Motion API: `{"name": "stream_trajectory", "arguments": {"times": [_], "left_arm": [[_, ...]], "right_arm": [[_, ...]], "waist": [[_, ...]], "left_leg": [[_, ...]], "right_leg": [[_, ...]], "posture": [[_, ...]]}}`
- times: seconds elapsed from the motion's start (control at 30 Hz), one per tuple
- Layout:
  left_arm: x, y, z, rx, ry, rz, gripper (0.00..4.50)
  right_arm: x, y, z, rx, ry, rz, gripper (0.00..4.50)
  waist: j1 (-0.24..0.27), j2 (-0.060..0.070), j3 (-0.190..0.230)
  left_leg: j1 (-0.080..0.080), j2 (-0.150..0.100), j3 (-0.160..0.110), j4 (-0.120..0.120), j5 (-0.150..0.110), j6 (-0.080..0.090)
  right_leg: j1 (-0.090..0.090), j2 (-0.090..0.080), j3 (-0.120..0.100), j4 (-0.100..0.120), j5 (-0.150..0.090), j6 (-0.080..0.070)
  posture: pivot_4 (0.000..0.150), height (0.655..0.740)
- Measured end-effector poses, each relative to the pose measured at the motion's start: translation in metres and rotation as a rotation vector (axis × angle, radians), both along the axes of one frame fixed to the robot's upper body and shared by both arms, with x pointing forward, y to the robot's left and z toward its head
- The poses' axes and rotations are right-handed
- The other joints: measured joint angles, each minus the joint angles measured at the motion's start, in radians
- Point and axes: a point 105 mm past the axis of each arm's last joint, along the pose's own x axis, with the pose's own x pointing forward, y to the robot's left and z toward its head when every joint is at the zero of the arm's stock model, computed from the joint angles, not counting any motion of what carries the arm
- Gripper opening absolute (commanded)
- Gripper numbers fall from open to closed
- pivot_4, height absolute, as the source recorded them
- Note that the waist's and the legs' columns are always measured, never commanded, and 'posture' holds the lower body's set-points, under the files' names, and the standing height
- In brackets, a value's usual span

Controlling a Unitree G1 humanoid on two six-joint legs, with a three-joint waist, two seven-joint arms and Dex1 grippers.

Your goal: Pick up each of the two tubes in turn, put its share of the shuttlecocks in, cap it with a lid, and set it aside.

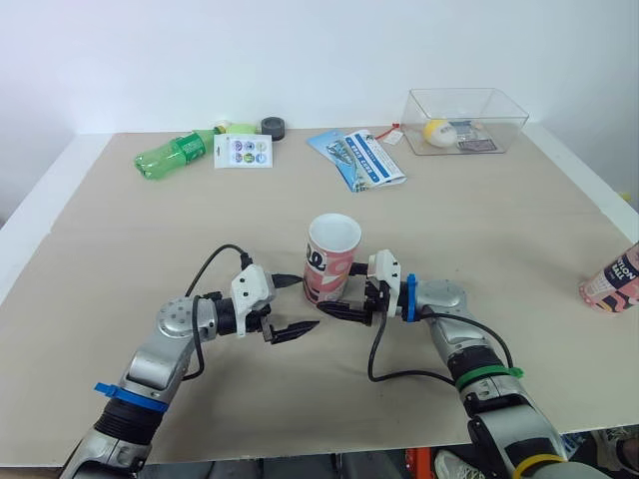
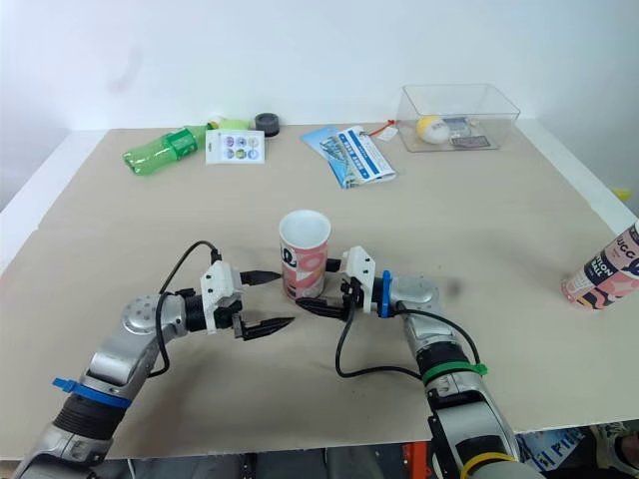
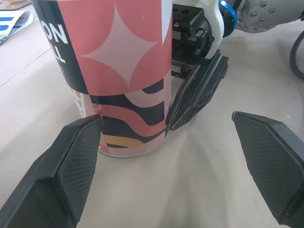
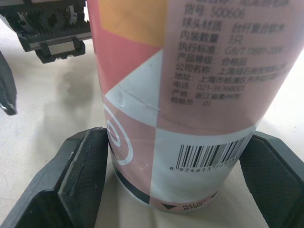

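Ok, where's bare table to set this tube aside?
Free: the stretch between upright tube and second tube at the right edge; the left side, in front of the green bottle. Crowded: far edge with sticker card, tape roll, leaflets, clear box; around the left tool and right tool.

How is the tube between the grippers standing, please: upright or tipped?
Upright: the tube rests on its base, its open mouth facing up.
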Motion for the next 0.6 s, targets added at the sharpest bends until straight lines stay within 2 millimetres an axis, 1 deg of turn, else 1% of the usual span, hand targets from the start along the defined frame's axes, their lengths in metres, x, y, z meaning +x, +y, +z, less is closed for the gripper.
{"name": "stream_trajectory", "arguments": {"times": [0.03, 0.1, 0.13, 0.57, 0.6], "left_arm": [[0.0, 0.0001, -0.0001, 0.001, 0.0, 0.0, 4.5], [0.0001, 0.0002, -0.0002, 0.001, 0.0, 0.0, 4.5], [0.0001, 0.0004, -0.0002, 0.002, 0.0, 0.0, 4.5], [0.0004, 0.0044, -0.0014, 0.019, 0.0, 0.007, 4.5], [0.0008, 0.0045, -0.0012, 0.019, -0.001, 0.01, 4.5]], "right_arm": [[0.0002, 0.0003, 0.0, 0.0, 0.004, 0.0, 4.4], [0.0003, 0.0005, 0.0, 0.0, 0.006, 0.001, 3.89], [0.0003, 0.0006, 0.0, 0.0, 0.006, 0.0, 3.75], [0.0009, 0.0019, 0.0014, 0.002, 0.011, -0.005, 3.75], [0.0021, 0.0006, 0.0035, 0.013, 0.017, -0.025, 3.75]], "waist": [[0.0, 0.0, 0.0], [0.0, 0.0, 0.0], [0.0, 0.0, 0.0], [-0.005, 0.0, 0.0], [-0.005, 0.0, 0.0]], "left_leg": [[0.0, 0.0, 0.0, 0.0, 0.0, 0.0], [0.0, 0.0, 0.0, 0.0, 0.0, 0.0], [0.0, 0.0, 0.0, 0.0, 0.0, 0.0], [0.0, 0.0, 0.0, -0.001, 0.0, 0.0], [0.0, 0.0, 0.0, -0.001, 0.0, 0.0]], "right_leg": [[0.0, 0.0, 0.0, 0.0, 0.0, 0.0], [0.0, 0.0, 0.0, 0.0, 0.0, 0.0], [0.0, 0.0, 0.0, 0.0, 0.0, 0.0], [0.0, 0.0, 0.0, 0.0, -0.001, 0.0], [0.0, 0.0, 0.0, 0.0, -0.001, 0.0]], "posture": [[0.15, 0.74], [0.15, 0.74], [0.15, 0.74], [0.15, 0.74], [0.15, 0.74]]}}
